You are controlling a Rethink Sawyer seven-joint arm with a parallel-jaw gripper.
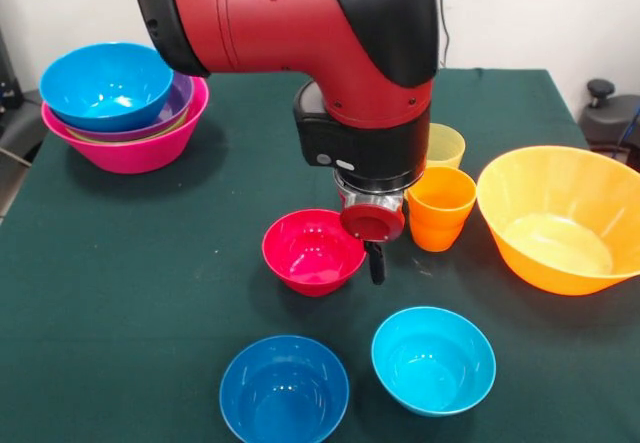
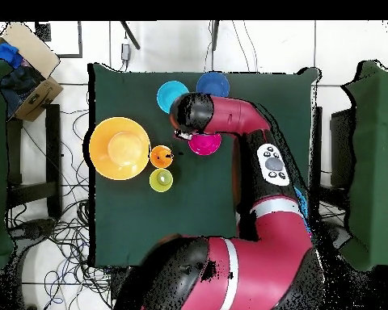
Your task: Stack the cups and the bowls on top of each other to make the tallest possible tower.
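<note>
my gripper (image 1: 376, 261): hanging right at the red bowl's rim, on the side toward the orange cup. Only one dark finger shows below the red disc, so honestly can't tell if it's apart or together, and I can't make out anything held.
red bowl (image 1: 312, 251): my landmark, sitting upright mid-table on the green cloth (image 1: 150, 263), empty.
orange cup (image 1: 440, 208): upright, just past my gripper from the red bowl.
pale yellow cup (image 1: 445, 146): right behind the orange cup, touching or nearly.
big orange bowl (image 1: 560, 218): beyond the two cups from the red bowl, near the table edge, empty.
dark blue bowl (image 1: 284, 388): in front of the red bowl, toward the camera.
cyan bowl (image 1: 433, 359): just beside the dark blue one, also in front of the red bowl.
tower (image 1: 125, 103): well apart from the red bowl, in the far corner; pink bowl at the bottom, sky blue on top, purple rim peeking between.
my arm (image 2: 229, 121): from overhead it covers part of the red bowl.
</note>
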